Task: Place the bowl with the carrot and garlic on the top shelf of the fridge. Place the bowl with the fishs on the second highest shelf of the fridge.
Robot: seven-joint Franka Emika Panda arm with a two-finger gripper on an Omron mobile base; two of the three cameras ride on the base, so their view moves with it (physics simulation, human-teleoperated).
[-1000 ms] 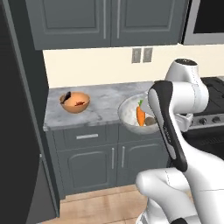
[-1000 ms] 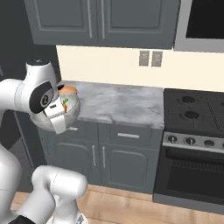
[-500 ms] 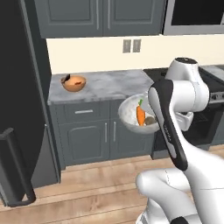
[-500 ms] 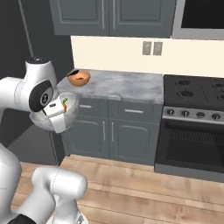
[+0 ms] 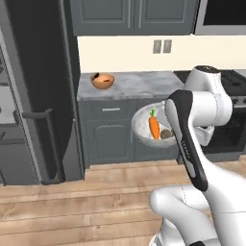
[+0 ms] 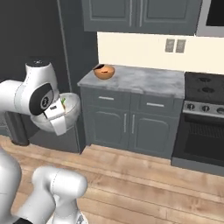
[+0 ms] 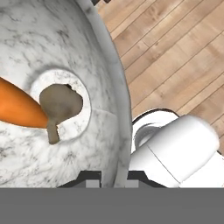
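In front of the fridge: the arm holds the bowl with the carrot and garlic in the air above the wood floor, clear of the counter.

Grip: the gripper is closed on the bowl's rim, one finger inside the wall and one outside, as the hand view shows.

Load: the carrot lies across the bowl's bottom with its green top upward; the garlic rests just beside the carrot's tip, touching it in the hand view.

Second bowl: the bowl with the fishs stands on the counter's left end, near the fridge, well apart from the held bowl.

Fridge: its dark side wall and a door with a bar handle stand to the left; pale interior edges show at the far left of the left base view, but the top shelf cannot be made out.

Step in hand: judged to be carrying the grey-white bowl to the fridge.

Procedure: keep the rim level so carrot and garlic do not roll out. Raise the bowl before entering the fridge. Clear the door edge on approach. Release only once the base sits flat on the shelf.
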